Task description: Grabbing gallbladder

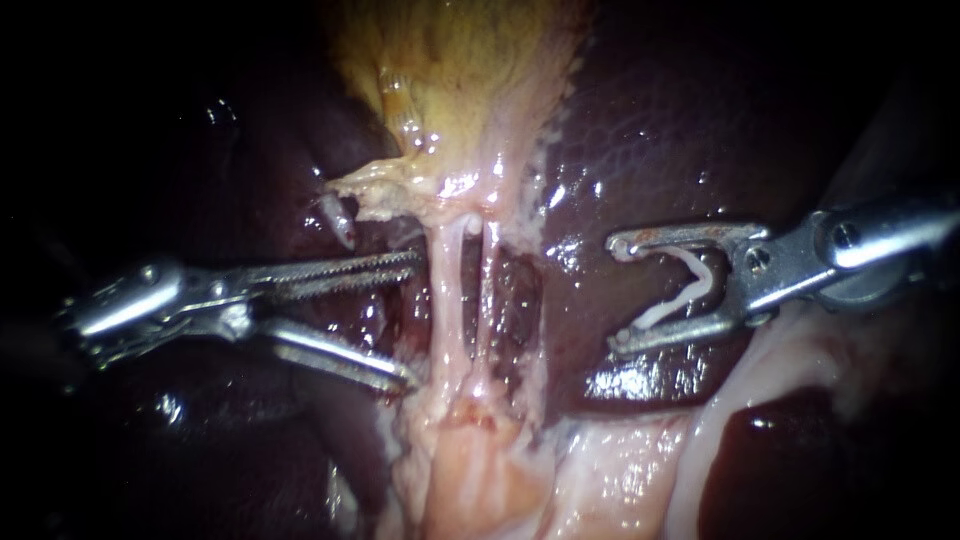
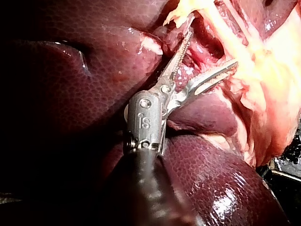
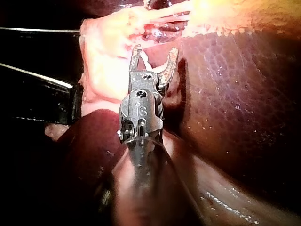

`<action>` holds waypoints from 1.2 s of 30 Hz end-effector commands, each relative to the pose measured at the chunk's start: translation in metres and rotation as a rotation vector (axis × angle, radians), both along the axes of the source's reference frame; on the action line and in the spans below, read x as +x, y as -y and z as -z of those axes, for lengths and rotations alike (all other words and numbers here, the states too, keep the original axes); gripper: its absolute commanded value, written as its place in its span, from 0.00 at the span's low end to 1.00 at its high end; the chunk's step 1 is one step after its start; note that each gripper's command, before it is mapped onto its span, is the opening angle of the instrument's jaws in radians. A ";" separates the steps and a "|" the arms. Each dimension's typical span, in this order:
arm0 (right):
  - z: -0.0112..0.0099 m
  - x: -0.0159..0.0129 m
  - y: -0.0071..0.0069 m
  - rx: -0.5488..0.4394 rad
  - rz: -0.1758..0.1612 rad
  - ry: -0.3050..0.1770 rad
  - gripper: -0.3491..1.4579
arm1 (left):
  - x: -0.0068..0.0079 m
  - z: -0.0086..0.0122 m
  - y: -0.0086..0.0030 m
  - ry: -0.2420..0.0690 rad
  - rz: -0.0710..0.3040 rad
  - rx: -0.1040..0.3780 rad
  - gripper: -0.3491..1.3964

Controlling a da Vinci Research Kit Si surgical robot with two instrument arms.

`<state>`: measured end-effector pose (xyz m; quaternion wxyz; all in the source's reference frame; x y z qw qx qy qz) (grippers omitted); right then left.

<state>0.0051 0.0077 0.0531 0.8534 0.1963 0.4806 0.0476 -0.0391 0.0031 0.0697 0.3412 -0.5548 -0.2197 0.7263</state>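
Observation:
The yellowish gallbladder (image 1: pixel 460 80) lies at the top centre, and two pale tubes (image 1: pixel 447 290) run down from it side by side. My left instrument (image 1: pixel 413 320) comes in from the left with its jaws open, their tips just beside the left of the two tubes and gripping nothing. In the left wrist view its jaws (image 2: pixel 212 48) gape toward the pale tissue. My right instrument (image 1: pixel 615 294) hovers over the liver (image 1: pixel 680 130), right of the tubes and apart from them. A white clip (image 1: pixel 690 290) sits between its wide-set jaws, touching both. The right wrist view shows these jaws (image 3: pixel 155 50) with the clip (image 3: pixel 145 59).
Dark glossy liver (image 2: pixel 70 84) surrounds the tubes on both sides. Pale fatty tissue (image 1: pixel 480 470) spreads below the tubes, and a pale band (image 1: pixel 760 370) curves under my right instrument. A dark edge (image 3: pixel 37 99) stands beside the tissue in the right wrist view.

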 end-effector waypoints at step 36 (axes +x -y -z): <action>0.0000 -0.0001 0.0000 0.000 0.000 0.000 0.46 | 0.0056 0.0112 -0.0074 -0.067 0.081 -0.179 0.54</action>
